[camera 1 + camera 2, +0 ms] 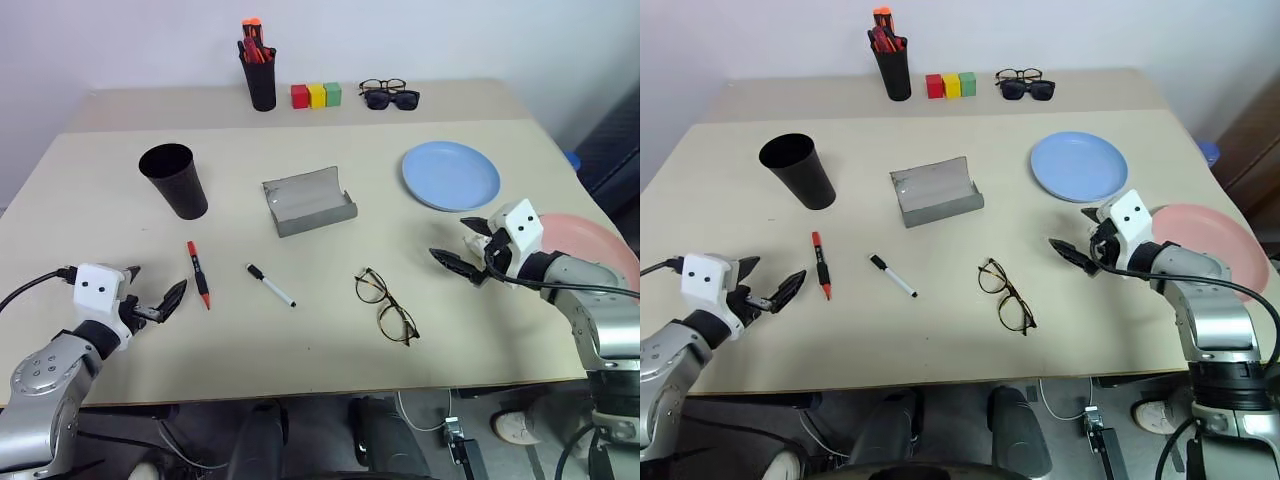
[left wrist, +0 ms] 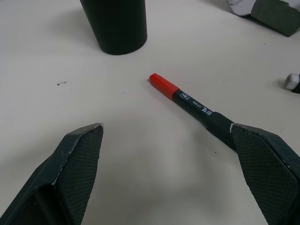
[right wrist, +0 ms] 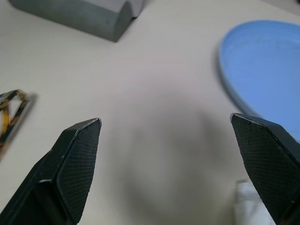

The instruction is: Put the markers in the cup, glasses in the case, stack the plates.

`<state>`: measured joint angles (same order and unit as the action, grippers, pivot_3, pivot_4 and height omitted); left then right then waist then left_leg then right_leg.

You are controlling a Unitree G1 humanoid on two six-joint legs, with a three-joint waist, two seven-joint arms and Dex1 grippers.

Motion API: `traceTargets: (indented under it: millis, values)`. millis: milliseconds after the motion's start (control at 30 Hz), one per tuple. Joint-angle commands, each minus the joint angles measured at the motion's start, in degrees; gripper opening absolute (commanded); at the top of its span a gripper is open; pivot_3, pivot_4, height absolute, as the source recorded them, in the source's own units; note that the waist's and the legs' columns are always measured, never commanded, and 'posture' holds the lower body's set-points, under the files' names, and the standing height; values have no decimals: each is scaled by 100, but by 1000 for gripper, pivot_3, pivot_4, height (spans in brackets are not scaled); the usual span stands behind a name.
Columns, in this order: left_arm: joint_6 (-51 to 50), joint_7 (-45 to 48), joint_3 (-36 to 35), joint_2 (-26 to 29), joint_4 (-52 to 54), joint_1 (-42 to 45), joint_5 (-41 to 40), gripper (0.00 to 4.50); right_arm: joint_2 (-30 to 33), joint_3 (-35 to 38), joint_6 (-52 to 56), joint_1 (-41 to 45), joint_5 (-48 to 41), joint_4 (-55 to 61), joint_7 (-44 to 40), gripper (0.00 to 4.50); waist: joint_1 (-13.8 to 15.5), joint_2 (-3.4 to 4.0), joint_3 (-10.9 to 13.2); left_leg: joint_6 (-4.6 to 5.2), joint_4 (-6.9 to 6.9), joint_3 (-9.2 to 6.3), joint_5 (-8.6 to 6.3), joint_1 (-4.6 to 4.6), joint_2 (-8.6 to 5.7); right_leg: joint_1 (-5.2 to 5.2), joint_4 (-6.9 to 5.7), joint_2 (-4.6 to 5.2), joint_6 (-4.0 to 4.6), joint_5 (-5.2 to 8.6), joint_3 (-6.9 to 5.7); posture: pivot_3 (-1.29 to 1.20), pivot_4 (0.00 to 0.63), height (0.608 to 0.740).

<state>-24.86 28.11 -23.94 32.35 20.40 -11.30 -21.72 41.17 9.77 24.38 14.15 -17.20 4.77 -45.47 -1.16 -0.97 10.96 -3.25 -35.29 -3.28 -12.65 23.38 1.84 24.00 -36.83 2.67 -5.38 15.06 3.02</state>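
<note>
Black and wide apart, the two fingers of your left gripper (image 1: pixel 158 302) hold nothing; they hover low over the beige tabletop (image 1: pixel 90 210) near its front edge. Just ahead of that open pincer and a little to its right lies the slim black marker with red ends (image 1: pixel 198 274), its red cap pointing away toward the wide, tapered black plastic cup (image 1: pixel 175 180), which stands upright well beyond the marker. Farther to the right of your left gripper rests the white-bodied marker with a black cap (image 1: pixel 271 285), lying slanted and apart from the red-ended one.

Your right gripper (image 1: pixel 462 250) is likewise spread wide and empty, pointing inward across the table. Just behind its wrist sits the round salmon-pink plate (image 1: pixel 600 245), partly covered by the arm. Just beyond the gripper lies the round light-blue plate (image 1: pixel 450 175), apart from the pink one. Ahead of its fingertips and nearer the front edge lie the thin dark-framed glasses with rounded clear lenses (image 1: pixel 385 305), flat on the table. Farther off, past the glasses toward the middle of the table, the grey hard-shell glasses case (image 1: pixel 308 200) sits with its curved lid open and nothing inside.
</note>
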Motion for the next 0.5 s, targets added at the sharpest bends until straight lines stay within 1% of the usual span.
traceTargets:
  millis: [33,233,367,433,500]
  values:
    - [-20,-88,-38,14,179,97,-2,4450,-75,67,-88,51,-76,244,95,4500,2,0,0,0,-1,0,0,0,0,0,0,0,0,0,0,0,150,740]
    - [-252,-374,-27,-74,391,226,-47,4450,-309,-200,-202,290,12,166,191,4500,-2,0,0,0,-1,0,0,-1,0,0,-3,0,0,-1,0,0,150,740]
    - [-571,-702,40,-118,569,441,26,4450,-563,-533,-279,419,108,251,285,4500,3,-2,-1,0,-2,-1,0,-1,0,-1,-3,0,-2,-1,0,0,150,740]
    - [-860,-950,95,-155,641,623,58,4450,-723,-720,-266,487,129,365,329,4500,2,-2,-1,-1,-2,-2,0,-1,0,-1,-5,-1,-7,-4,-1,0,150,740]
    - [-1433,-1338,193,-279,756,922,-5,4450,-911,-910,-252,577,131,465,368,4500,4,-2,-1,-1,-2,-3,1,-1,0,-1,-7,-1,-21,-12,-1,0,150,740]
